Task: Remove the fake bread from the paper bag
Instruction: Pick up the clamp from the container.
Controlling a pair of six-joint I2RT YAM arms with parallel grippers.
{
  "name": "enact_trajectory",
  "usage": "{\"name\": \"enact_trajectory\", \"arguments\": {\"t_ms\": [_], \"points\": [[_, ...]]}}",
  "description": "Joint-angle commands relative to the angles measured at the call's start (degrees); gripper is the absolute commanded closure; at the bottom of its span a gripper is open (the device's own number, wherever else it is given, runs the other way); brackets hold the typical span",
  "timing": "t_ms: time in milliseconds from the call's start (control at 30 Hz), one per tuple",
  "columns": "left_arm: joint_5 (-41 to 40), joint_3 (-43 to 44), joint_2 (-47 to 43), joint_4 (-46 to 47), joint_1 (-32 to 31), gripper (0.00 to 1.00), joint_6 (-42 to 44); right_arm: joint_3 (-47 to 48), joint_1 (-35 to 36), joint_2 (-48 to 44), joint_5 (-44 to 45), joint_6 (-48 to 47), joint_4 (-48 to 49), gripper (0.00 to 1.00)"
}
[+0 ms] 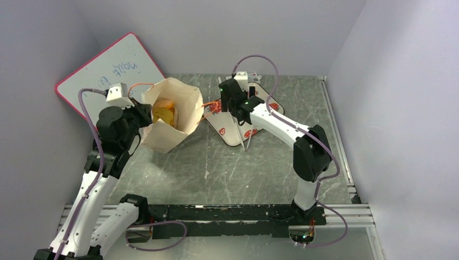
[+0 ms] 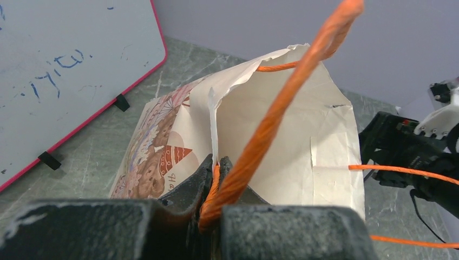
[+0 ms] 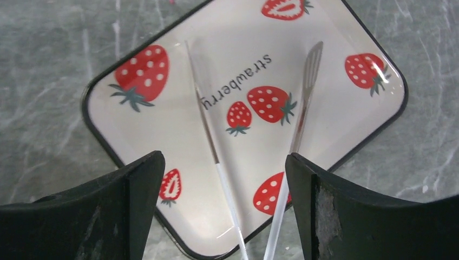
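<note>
A pink-framed whiteboard [image 1: 103, 73] leans against the left wall at the far left of the table [image 1: 227, 173]. Just right of it, the left gripper [image 2: 216, 165] has its jaws pressed together, pinching the orange cord handle [image 2: 281, 103] at the rim of the paper bag [image 1: 176, 119]. The bag stands tilted with its mouth open. The fake bread [image 1: 164, 111] is inside the bag, seen as orange-yellow pieces. The bag's second cord [image 2: 400, 172] stretches right toward the strawberry-print tray [image 3: 162, 124], which lies just beside the bag. The right gripper [image 3: 224, 162] hovers above the tray, jaws spread wide and gripping nothing. A thin fork and knife lie across the tray between the fingers.
</note>
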Motion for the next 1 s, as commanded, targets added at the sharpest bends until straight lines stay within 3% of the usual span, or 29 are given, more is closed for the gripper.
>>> {"name": "enact_trajectory", "arguments": {"t_ms": [0,167,267,467,967], "points": [[-0.2,-0.7,-1.7,6.5,0.5,0.93,0.4,-2.5,-0.3,0.7,6.4,5.6,-2.5,0.10],[1.0,-1.5,-2.1,7.0,0.5,0.93,1.3,-15.5,0.2,-6.2,6.2,4.2,5.7,0.00],[2.2,-2.1,-1.9,7.4,0.5,0.93,2.2,-20.9,0.4,-9.2,5.5,3.1,9.6,0.00],[4.4,-3.0,-0.9,8.0,0.6,0.93,5.2,-23.1,0.6,-7.5,7.0,5.2,8.6,0.00],[1.9,-3.3,0.3,6.2,0.6,0.93,7.9,-28.6,1.0,-6.9,0.2,3.2,15.6,0.00]]}}
